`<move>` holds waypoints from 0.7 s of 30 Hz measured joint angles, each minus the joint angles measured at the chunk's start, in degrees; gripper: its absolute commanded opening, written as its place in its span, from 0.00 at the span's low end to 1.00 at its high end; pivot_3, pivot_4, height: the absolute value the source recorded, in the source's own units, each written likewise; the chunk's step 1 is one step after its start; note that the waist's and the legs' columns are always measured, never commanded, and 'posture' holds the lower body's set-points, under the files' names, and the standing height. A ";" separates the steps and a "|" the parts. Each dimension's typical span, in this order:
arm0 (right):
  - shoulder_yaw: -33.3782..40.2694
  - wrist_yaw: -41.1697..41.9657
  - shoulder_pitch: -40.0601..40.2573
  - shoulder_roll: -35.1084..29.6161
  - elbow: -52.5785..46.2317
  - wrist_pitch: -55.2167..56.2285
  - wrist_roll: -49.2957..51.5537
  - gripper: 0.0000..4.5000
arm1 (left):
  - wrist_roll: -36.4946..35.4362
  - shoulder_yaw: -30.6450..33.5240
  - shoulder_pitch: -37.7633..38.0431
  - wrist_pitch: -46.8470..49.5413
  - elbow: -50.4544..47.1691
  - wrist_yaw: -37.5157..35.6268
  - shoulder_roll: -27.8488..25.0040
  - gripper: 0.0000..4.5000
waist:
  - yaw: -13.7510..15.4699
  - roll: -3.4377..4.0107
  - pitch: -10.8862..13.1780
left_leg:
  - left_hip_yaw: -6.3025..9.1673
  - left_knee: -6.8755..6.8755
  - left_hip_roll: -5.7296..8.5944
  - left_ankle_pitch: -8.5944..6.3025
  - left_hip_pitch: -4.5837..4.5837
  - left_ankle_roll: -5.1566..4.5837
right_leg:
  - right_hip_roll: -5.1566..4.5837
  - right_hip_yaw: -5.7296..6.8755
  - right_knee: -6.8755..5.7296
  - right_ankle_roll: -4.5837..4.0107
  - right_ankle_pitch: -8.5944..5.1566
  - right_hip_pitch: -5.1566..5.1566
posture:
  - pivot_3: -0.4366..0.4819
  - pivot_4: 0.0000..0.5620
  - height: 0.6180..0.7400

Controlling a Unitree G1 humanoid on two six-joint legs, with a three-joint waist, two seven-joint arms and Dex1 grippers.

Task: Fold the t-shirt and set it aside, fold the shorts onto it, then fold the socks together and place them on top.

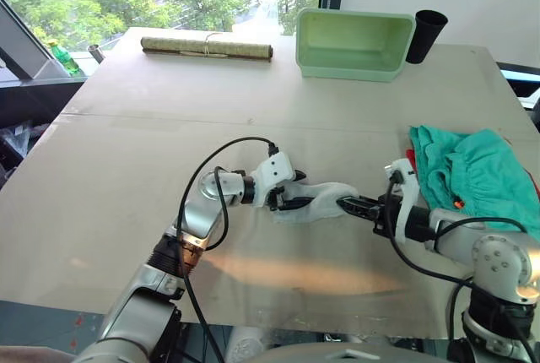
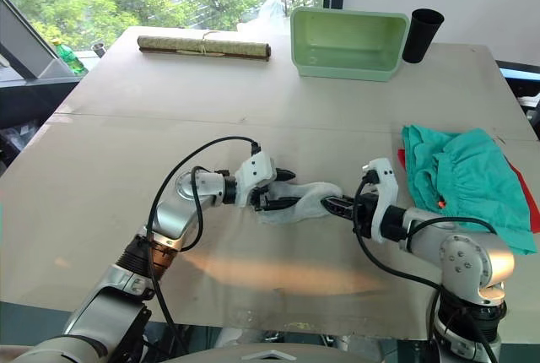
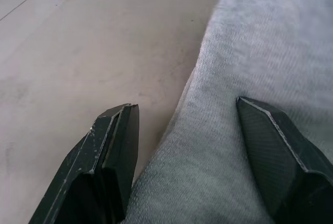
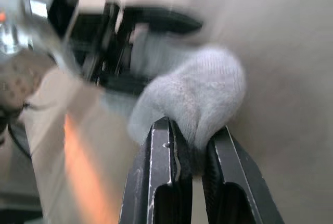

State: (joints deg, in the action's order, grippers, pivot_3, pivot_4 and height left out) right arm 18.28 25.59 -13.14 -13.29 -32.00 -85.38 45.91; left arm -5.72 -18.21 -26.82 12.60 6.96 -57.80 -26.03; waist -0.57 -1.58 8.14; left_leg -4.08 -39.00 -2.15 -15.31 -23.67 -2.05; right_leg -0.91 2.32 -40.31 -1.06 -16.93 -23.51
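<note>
pinching the socks (image 1: 314,201) at one end right now, they're lying near the middle of the table (image 1: 126,169), closer to my edge. my right gripper (image 1: 350,204) is clamped tight on one end of the grey knit, and my left gripper (image 1: 285,194) has its fingers spread with the other end of the fabric sitting between them. off to my right the shorts (image 1: 472,173) sit in a crumpled teal heap on top of the t-shirt (image 1: 410,159), which just peeks out red at the edges. at the far side there's a green bin (image 1: 354,42), a black cup (image 1: 426,34) beside it, and a rolled mat (image 1: 207,46).
</note>
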 measured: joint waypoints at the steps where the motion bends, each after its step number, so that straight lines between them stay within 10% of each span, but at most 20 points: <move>1: 1.53 0.07 -0.59 -0.16 0.41 -1.02 1.32 0.03 | 0.00 -0.33 0.00 0.48 -0.50 0.00 0.51 0.72 | 0.07 0.01 0.01 | 0.00 0.00 0.00 0.00 -0.02 0.00 | 0.00 0.00 0.02 0.00 0.00 0.00 | 0.48 0.27 0.96; 21: -0.17 -8.66 -3.77 8.74 0.92 -5.04 9.70 0.03 | 1.74 -2.17 1.03 1.31 -2.17 4.92 5.67 0.72 | -0.30 0.08 0.03 | 0.00 0.10 0.01 -0.02 0.02 -0.04 | 0.01 -0.01 -0.03 0.00 0.01 -0.03 | 0.48 0.27 0.96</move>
State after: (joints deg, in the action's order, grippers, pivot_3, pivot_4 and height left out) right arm 18.11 16.93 -16.91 -4.55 -31.08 -90.42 55.61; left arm -3.98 -20.38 -25.79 13.91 4.80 -52.89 -20.36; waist -0.87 -1.50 8.18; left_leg -4.07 -38.90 -2.14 -15.33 -23.65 -2.09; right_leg -0.91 2.31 -40.34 -1.06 -16.93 -23.55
